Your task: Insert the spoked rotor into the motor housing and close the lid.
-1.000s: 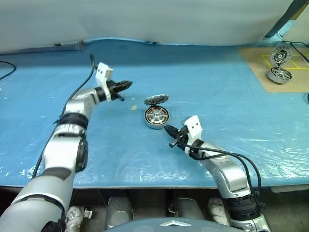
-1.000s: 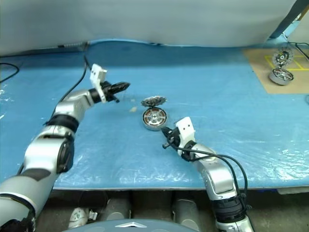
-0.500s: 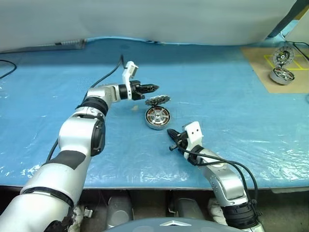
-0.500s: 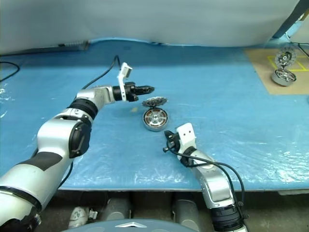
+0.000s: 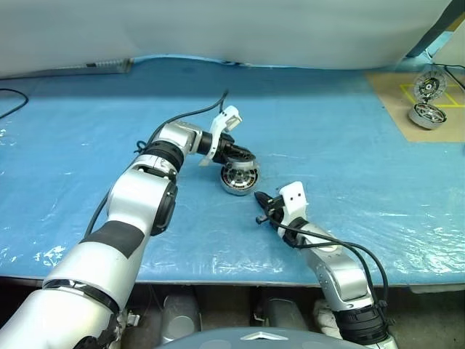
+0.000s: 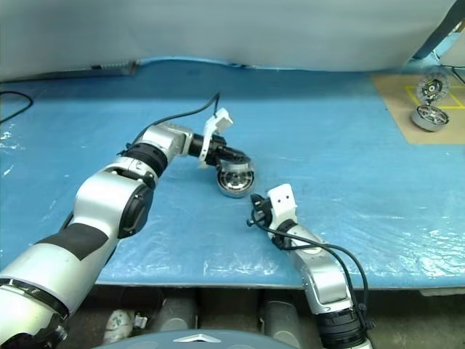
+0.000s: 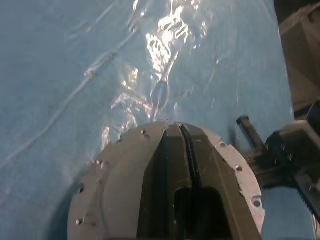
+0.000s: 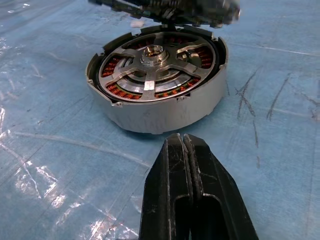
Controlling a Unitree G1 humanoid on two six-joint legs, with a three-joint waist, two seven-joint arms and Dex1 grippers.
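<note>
Silver housing [image 8: 157, 85] sits on the blue sheet [image 5: 349, 167] with the rotor [image 8: 152, 62] already seated in it, over the copper windings. Its lid [image 7: 125, 185] hangs half lowered above it. The left gripper [image 5: 243, 155], fingers pressed together, lies on the lid's smooth back. The right gripper [image 5: 257, 196], also closed and empty, points at the housing from just beside it, not touching.
</note>
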